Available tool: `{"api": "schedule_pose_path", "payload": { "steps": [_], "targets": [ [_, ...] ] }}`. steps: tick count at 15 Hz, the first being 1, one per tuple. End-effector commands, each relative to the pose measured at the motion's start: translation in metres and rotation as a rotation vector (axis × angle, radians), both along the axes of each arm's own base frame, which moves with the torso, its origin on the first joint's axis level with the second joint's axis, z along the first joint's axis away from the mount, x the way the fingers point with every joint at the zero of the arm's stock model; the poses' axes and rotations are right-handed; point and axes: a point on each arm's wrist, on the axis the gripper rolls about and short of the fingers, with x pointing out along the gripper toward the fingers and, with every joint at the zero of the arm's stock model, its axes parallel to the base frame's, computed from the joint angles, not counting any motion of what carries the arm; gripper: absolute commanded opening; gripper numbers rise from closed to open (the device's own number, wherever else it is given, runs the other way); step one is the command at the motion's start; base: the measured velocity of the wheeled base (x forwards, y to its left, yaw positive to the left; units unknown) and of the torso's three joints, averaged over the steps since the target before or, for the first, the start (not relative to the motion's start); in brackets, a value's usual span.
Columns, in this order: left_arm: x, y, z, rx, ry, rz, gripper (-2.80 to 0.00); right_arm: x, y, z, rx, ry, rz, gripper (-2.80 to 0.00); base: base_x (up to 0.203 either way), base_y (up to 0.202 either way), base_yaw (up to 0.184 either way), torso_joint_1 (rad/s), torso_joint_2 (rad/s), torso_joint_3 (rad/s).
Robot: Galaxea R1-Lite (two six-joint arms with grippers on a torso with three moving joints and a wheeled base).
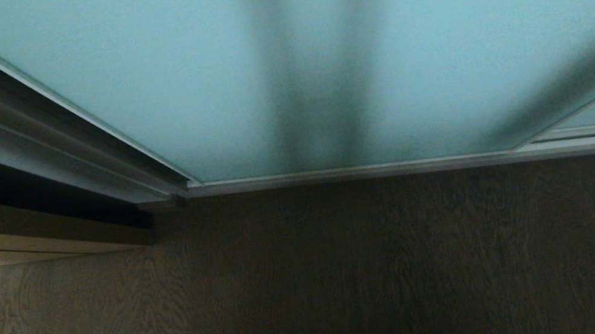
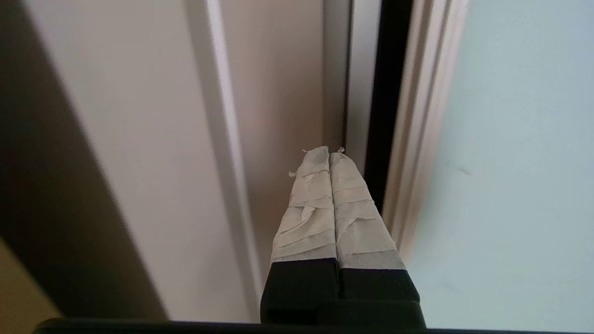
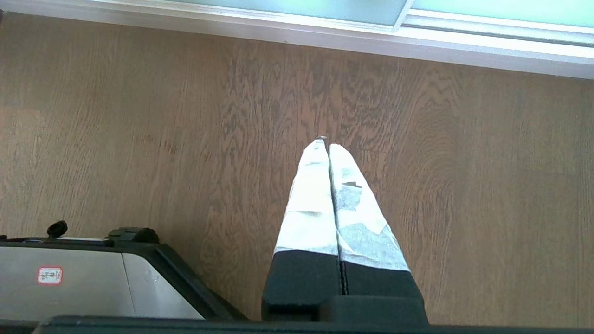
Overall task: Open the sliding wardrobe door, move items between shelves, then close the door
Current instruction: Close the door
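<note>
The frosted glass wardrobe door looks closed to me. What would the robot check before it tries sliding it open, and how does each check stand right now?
1. Sliding wardrobe door shut: ok, no opening shows.
2. Left tool shut, tips by the door's silver frame: ok.
3. Tips touching the frame: cannot tell.
4. Right tool shut, empty, over the wood floor: ok.
5. Items and shelves behind the glass: cannot tell, only dark shapes show.

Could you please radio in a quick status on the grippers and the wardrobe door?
Left gripper shut, empty, at door frame edge. Right gripper shut, parked over floor. Sliding wardrobe door closed. No obstruction seen.
</note>
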Motion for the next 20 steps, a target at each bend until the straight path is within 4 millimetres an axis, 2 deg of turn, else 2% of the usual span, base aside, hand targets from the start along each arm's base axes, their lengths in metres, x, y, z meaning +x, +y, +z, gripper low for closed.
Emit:
{"api": "schedule_pose_path", "payload": {
  "steps": [1,9,15,20],
  "targets": [
    [0.014,0.0,0.002,0.007,0.015,-0.01,-2.8,0.0,0.0,0.0,0.0,0.001,0.001,-2.8,0.0,0.0,0.0,0.0,0.0,0.0],
    [0.051,0.001,0.007,0.002,0.063,-0.04,-2.8,0.0,0.0,0.0,0.002,0.001,0.001,-2.8,0.0,0.0,0.0,0.0,0.0,0.0],
    [0.068,-0.003,0.019,0.009,0.052,-0.08,-2.8,0.0,0.0,0.0,0.0,0.001,0.001,-2.8,0.0,0.0,0.0,0.0,0.0,0.0],
    [0.078,-0.009,0.018,0.023,0.072,-0.122,-2.8,0.0,0.0,0.0,0.0,0.001,0.001,-2.8,0.0,0.0,0.0,0.0,0.0,0.0]
  ]
}}
